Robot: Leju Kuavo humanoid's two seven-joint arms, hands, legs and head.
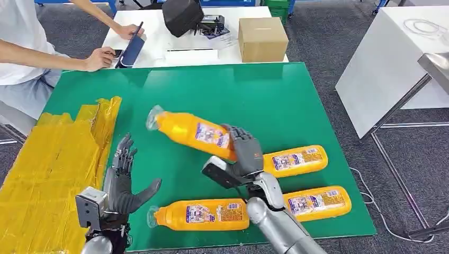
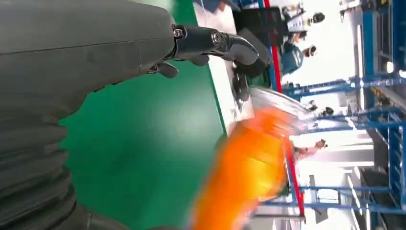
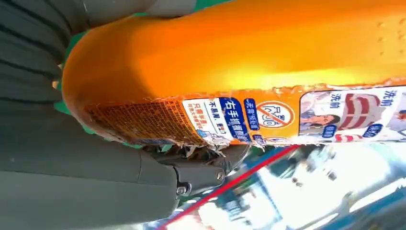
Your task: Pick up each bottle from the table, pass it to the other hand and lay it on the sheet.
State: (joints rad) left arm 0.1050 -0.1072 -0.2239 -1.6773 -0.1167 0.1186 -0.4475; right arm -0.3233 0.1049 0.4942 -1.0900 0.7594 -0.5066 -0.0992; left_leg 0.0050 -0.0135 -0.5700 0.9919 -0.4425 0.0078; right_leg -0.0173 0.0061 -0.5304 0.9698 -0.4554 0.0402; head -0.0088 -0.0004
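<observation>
the held bottle is being gripped near its base end by the right hand, lifted clear of the green table. in the right wrist view the fingers are being seen wrapped around the orange body, just beside the label edge, so a firm grasp is judged.

the left hand is being held with nothing in it, fingers apart and pointing up, thumb stuck out toward the bottle. it is being kept over the table's left part, just beside the yellow sheet.

key relation: the bottle's long axis is being held slanted, with the clear cap end pointing toward the left hand and away from the robot, and the base end nearer the right hand. the cap end is lying up and to the right of the left hand, near but apart; no contact is being made. in the left wrist view the bottle is being seen blurred, beyond the left hand's fingertips.

the coming move is judged to be the handover: the free neck half is the part being offered, so the left hand would need to close on it.

three other bottles are lying flat on the table: one in front, near the left hand, and two on the right.
</observation>
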